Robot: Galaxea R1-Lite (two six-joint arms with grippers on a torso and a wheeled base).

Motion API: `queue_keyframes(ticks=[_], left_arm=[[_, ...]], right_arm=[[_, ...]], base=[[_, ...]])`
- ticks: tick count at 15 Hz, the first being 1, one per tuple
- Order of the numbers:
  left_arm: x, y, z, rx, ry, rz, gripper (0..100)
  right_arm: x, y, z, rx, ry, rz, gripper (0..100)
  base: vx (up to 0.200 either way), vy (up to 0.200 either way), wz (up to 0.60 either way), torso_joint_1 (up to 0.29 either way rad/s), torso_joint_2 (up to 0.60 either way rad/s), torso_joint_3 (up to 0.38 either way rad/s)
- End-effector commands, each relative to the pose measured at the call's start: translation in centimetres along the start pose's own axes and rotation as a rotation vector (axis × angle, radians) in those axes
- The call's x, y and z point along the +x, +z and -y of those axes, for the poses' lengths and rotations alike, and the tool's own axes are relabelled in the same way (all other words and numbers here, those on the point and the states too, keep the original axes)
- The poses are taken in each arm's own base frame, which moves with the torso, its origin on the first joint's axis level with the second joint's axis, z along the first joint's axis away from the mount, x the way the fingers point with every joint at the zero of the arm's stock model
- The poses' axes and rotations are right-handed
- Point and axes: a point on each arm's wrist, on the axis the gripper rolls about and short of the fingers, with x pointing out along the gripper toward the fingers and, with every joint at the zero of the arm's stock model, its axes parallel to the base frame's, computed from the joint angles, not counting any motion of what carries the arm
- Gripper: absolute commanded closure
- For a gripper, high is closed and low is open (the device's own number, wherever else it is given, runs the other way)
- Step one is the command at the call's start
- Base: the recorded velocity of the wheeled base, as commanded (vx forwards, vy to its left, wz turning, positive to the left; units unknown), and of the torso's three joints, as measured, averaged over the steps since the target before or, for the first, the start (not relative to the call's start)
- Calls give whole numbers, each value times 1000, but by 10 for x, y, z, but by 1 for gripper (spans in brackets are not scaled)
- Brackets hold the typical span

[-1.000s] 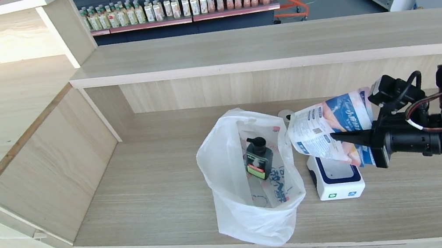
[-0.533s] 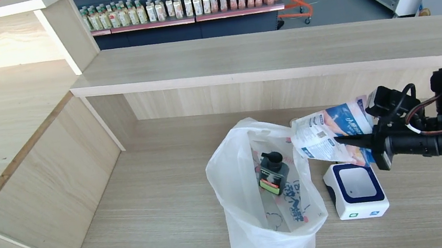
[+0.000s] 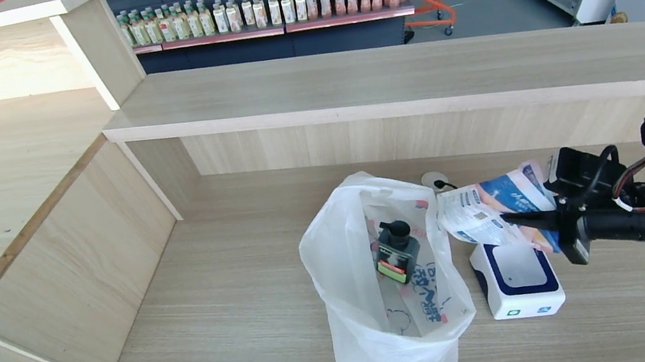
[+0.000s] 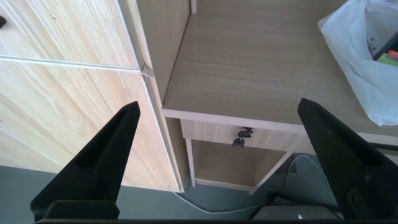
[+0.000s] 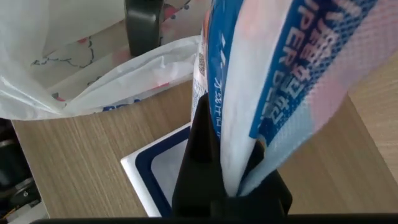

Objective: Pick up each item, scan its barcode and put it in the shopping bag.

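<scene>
Two right fingers [image 3: 529, 219] clamp the pouch [image 3: 488, 206], now lower over scanner [image 3: 518, 273]; left fingers [image 4: 99, 168] spread.

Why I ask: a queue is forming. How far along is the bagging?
Done: a bottle sits in the bag. In hand: the right gripper holds a packet above the scanner, apparently scanning. Left: put that packet in the bag.
</scene>
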Motion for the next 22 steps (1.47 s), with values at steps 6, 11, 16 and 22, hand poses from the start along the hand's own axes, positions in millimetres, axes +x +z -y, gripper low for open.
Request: queue_keyframes(ticks=[6,11,16,22], left_arm=[[0,0,0,-1,0,0,0],[0,0,0,-1,0,0,0],[0,0,0,-1,0,0,0],[0,0,0,-1,0,0,0]], right_arm=[[-16,-1,-13,-163,12,-19,100],[-36,0,-26,-229,23,-35,100],[-38,-5,-26,-278,16,-59,100],[-44,-18,-26,-330,10,-107,100]], base=[[0,0,0,0,0,0],[0,0,0,0,0,0],[0,0,0,0,0,0],[0,0,0,0,0,0]])
